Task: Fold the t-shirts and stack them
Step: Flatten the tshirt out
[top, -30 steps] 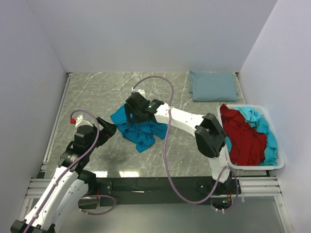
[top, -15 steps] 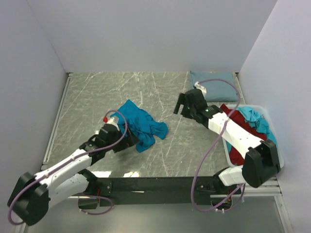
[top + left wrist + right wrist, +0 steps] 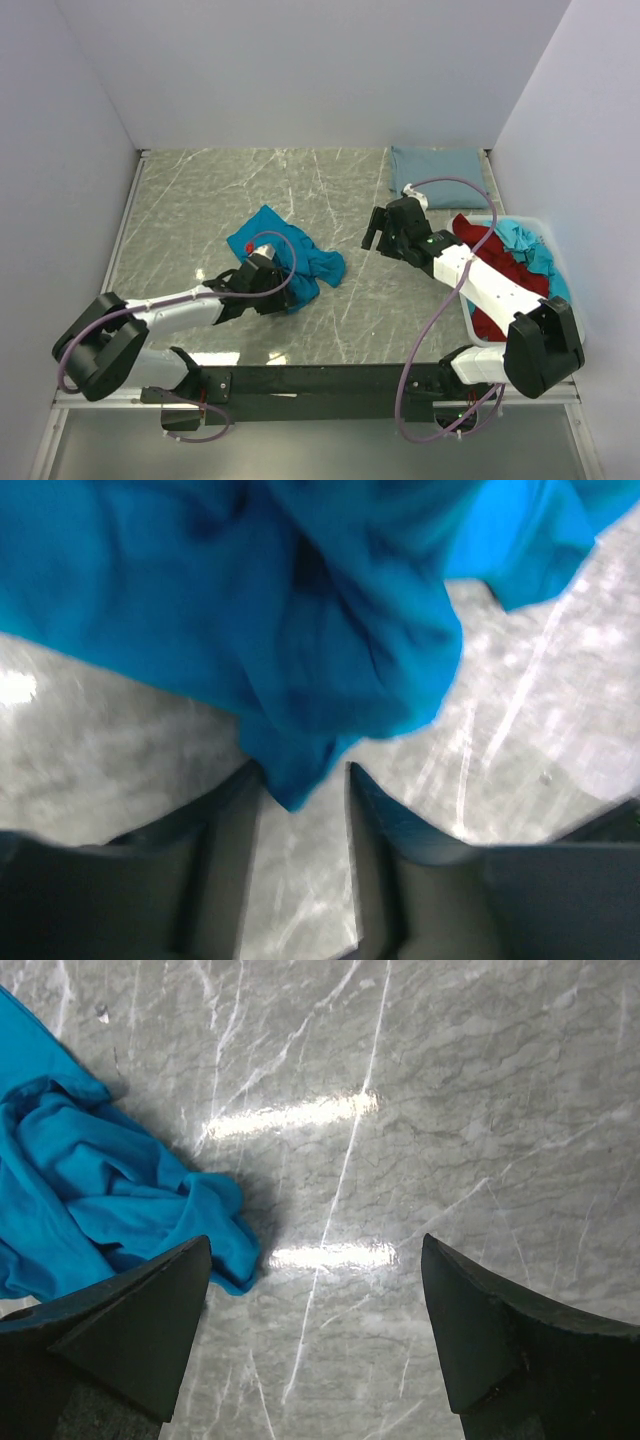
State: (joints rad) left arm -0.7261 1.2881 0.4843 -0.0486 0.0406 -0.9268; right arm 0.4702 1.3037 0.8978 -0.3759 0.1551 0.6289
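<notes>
Left arm at crumpled teal-blue t-shirt, nothing blocking.
White bin at 4 o'clock holds dark red shirt and light turquoise shirt; grey-blue shirt lies folded at 1 o'clock. Left gripper spread, a cloth corner hanging between its fingers. Right gripper wide apart over bare marble table. White walls.

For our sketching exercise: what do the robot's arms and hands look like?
The left arm and right arm have white links with black joints. A lilac cable loops along each. The left wrist bears a red mark. The left hand and right hand each have two dark fingers.
</notes>
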